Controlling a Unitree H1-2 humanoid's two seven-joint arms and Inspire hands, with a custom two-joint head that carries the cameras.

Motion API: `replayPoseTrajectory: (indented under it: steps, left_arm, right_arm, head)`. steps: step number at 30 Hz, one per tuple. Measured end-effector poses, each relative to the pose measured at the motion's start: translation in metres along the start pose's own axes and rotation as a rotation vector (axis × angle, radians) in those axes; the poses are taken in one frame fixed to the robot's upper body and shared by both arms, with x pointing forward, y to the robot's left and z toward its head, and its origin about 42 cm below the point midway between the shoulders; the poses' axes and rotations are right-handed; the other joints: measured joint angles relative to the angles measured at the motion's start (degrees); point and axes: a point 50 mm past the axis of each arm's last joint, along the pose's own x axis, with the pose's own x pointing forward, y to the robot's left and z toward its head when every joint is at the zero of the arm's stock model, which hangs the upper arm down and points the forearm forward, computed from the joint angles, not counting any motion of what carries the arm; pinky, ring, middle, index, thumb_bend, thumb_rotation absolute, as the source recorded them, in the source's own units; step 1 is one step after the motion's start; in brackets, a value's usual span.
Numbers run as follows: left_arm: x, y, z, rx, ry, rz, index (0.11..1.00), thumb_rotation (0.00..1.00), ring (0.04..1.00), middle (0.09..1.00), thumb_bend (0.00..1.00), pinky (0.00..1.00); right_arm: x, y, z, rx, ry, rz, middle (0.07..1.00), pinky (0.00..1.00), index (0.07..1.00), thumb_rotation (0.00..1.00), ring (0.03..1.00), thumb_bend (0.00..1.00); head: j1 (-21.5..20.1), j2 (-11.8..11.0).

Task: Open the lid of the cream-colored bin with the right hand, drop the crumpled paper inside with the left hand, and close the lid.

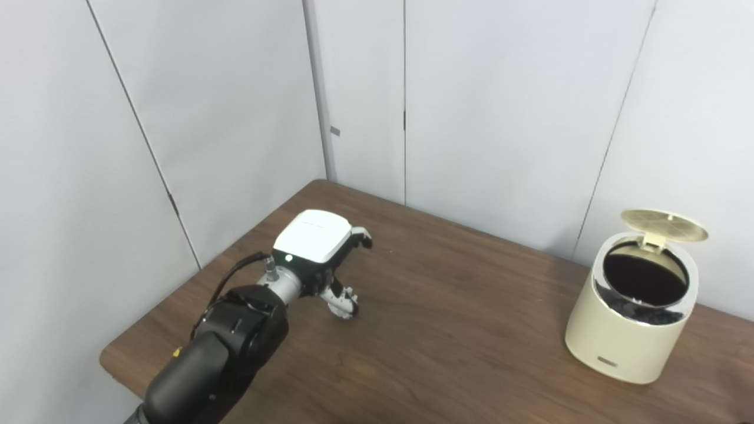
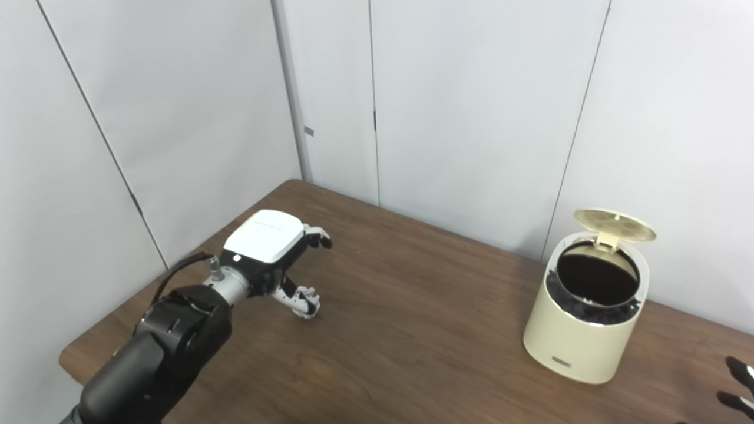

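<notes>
2 hands show: left hand (image 1: 321, 259) cupped over something hidden; right hand (image 2: 739, 383) fingertips only, grip untellable; bin (image 1: 633, 318) lid (image 1: 664, 225) raised.

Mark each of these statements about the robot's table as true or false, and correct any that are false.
1. The lid of the cream-colored bin stands open. True.
2. The bin lies tipped on its side. False: it stands upright on the table.
3. The left hand is above the bin's opening. False: it is far off, near the table's left end.
4. The bin's inside looks dark. True.
5. The right hand is holding the lid. False: only its fingers show at the right eye view's lower right edge, apart from the bin.
</notes>
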Motion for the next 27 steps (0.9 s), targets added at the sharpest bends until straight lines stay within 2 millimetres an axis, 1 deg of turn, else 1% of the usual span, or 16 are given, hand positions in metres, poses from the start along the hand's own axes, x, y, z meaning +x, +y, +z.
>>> replayPoseTrajectory:
  steps: [4, 7, 10, 13, 16, 19, 23, 27]
  left_arm:
    - [0.003, -0.008, -0.004, 0.030, 0.025, -0.024, 0.781, 0.20, 0.785, 0.811, 0.91, 0.58]
    - [0.004, -0.014, -0.007, 0.047, 0.029, -0.047, 0.770, 0.18, 0.750, 0.748, 0.89, 0.60]
    - [0.006, -0.023, -0.008, 0.060, 0.026, -0.076, 0.764, 0.17, 0.728, 0.725, 0.88, 0.60]
    - [0.008, -0.031, -0.008, 0.048, 0.036, -0.087, 0.767, 0.17, 0.706, 0.733, 0.87, 0.59]
    - [0.009, -0.040, -0.004, 0.029, 0.037, -0.096, 0.769, 0.17, 0.716, 0.749, 0.85, 0.60]
    - [0.011, -0.048, -0.002, 0.027, 0.037, -0.108, 0.765, 0.17, 0.712, 0.746, 0.83, 0.59]
    - [0.012, -0.057, -0.003, 0.032, 0.038, -0.111, 0.747, 0.15, 0.702, 0.733, 0.82, 0.58]
    - [0.014, -0.065, -0.006, 0.028, 0.048, -0.104, 0.742, 0.15, 0.706, 0.730, 0.80, 0.60]
  right_arm:
    - [-0.001, 0.000, -0.001, 0.003, 0.002, 0.000, 0.936, 0.63, 0.917, 0.65, 0.829, 0.89]
    - [-0.002, 0.001, -0.001, 0.003, 0.004, 0.002, 0.934, 0.63, 0.919, 0.64, 0.824, 0.86]
    - [-0.002, 0.000, -0.002, 0.002, 0.005, 0.002, 0.932, 0.63, 0.918, 0.64, 0.820, 0.86]
    - [-0.003, 0.000, -0.002, 0.002, 0.004, 0.003, 0.931, 0.63, 0.917, 0.65, 0.821, 0.87]
    - [-0.003, 0.001, -0.002, 0.000, 0.004, 0.004, 0.930, 0.63, 0.921, 0.65, 0.822, 0.86]
    - [-0.003, 0.000, -0.002, -0.002, 0.004, 0.005, 0.931, 0.63, 0.925, 0.65, 0.818, 0.84]
    - [-0.004, -0.002, -0.002, -0.012, 0.003, 0.007, 0.935, 0.63, 0.932, 0.65, 0.821, 0.83]
    - [-0.005, -0.003, -0.002, -0.017, 0.002, 0.008, 0.940, 0.64, 0.937, 0.64, 0.829, 0.82]
  head:
    - [-0.1, 0.2]
    - [-0.1, 0.4]
    - [-0.3, 0.5]
    - [-0.3, 0.9]
    - [-0.3, 0.9]
    - [-0.4, 1.1]
    - [-0.8, 1.2]
    - [-0.8, 1.2]
